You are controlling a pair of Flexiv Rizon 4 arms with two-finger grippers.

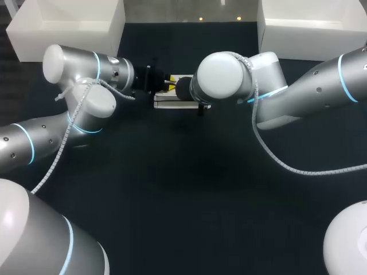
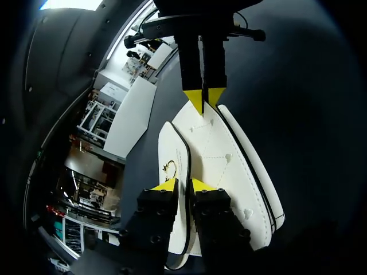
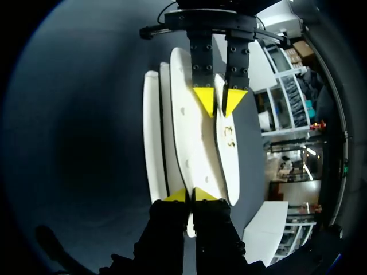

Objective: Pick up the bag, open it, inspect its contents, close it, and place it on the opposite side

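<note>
A white bag with dark edging hangs between my two grippers over the back middle of the dark table. In the left wrist view its flap stands away from the body. My left gripper straddles the flap's edge and is shut on it. My right gripper is shut on a thin panel at the other end of the bag. Each wrist view shows the other gripper across the bag: the right gripper and the left gripper. In the head view my right wrist hides its fingers.
A white bin stands at the back left and another white bin at the back right. Dark table surface lies in front of the bag, between my two arms.
</note>
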